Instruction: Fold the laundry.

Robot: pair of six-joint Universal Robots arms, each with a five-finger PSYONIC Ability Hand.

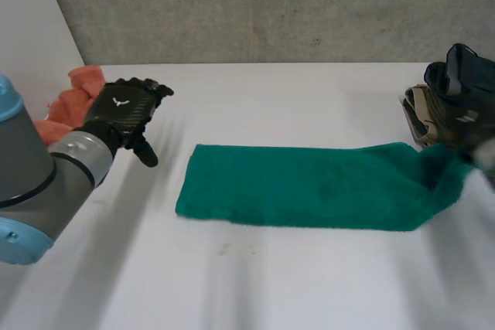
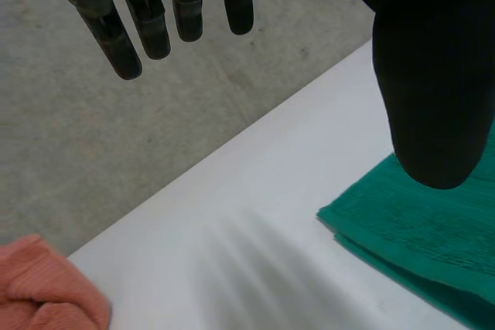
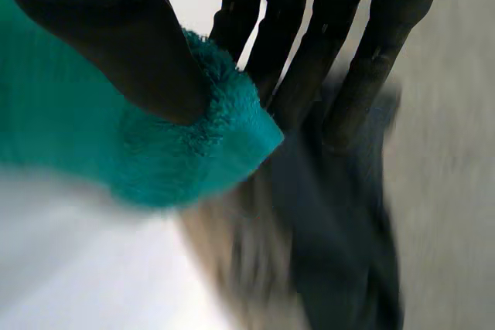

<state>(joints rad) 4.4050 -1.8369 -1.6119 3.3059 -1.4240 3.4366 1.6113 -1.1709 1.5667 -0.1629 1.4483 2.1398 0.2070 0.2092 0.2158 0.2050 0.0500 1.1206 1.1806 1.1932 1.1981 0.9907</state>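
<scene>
A green towel [image 1: 309, 187], folded into a long strip, lies across the middle of the white table [image 1: 255, 284]. Its right end is lifted off the table. My right hand [image 1: 464, 106] is shut on that end: in the right wrist view the thumb [image 3: 131, 59] presses the towel's corner [image 3: 193, 144] against the fingers [image 3: 309, 75]. My left hand [image 1: 124, 113] hovers open over the table to the left of the towel, apart from it. In the left wrist view its thumb shows over the towel's left corner [image 2: 418, 229], and its straight fingers show past the table's edge.
A pile of orange cloth [image 1: 73, 98] lies at the table's far left, behind my left hand, and shows beside the table edge in the left wrist view as orange cloth [image 2: 46, 291]. A dark and tan bundle [image 1: 425, 117] lies at the right edge behind my right hand. A concrete wall stands behind the table.
</scene>
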